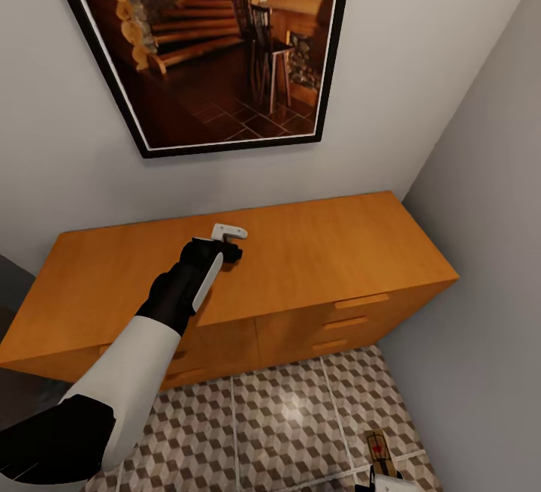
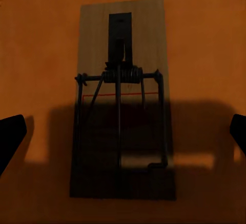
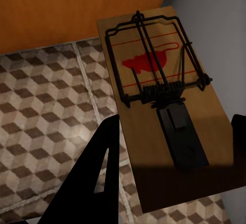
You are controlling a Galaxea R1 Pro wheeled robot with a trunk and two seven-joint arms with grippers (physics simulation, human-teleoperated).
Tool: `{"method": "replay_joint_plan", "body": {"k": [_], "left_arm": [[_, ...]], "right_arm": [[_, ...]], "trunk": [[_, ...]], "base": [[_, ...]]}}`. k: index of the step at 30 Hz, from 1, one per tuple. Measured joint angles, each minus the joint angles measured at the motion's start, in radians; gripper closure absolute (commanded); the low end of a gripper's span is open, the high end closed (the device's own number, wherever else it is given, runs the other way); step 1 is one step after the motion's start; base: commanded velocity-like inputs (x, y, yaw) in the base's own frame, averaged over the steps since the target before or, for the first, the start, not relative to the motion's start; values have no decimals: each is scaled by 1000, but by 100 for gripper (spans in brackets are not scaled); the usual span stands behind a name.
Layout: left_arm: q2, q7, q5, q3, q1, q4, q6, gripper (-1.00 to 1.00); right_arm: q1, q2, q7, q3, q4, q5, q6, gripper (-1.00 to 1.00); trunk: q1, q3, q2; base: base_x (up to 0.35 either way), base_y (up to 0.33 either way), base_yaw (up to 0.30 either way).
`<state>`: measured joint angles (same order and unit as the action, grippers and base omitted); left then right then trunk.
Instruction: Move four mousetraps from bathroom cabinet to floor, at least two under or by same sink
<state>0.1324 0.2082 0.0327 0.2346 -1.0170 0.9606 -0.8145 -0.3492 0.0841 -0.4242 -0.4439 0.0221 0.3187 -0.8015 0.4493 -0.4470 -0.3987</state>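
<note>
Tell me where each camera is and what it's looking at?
Head view: up high, looking down at the cabinet and bathroom floor; left arm shows.
Left wrist view: above the cabinet top, facing a mousetrap; left claw open.
Right wrist view: facing the held mousetrap in the right claw.
Head and right wrist views share that trap.
</note>
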Motion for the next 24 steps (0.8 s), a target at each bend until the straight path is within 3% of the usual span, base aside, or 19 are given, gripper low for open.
{"method": "replay_joint_plan", "body": {"k": [24], "left_arm": [[0, 0, 8, 0, 0, -16, 43, -100]], "right_arm": [[0, 0, 0, 0, 0, 0, 0, 100]], "trunk": [[0, 0, 0]], "base": [[0, 0, 0]]}}
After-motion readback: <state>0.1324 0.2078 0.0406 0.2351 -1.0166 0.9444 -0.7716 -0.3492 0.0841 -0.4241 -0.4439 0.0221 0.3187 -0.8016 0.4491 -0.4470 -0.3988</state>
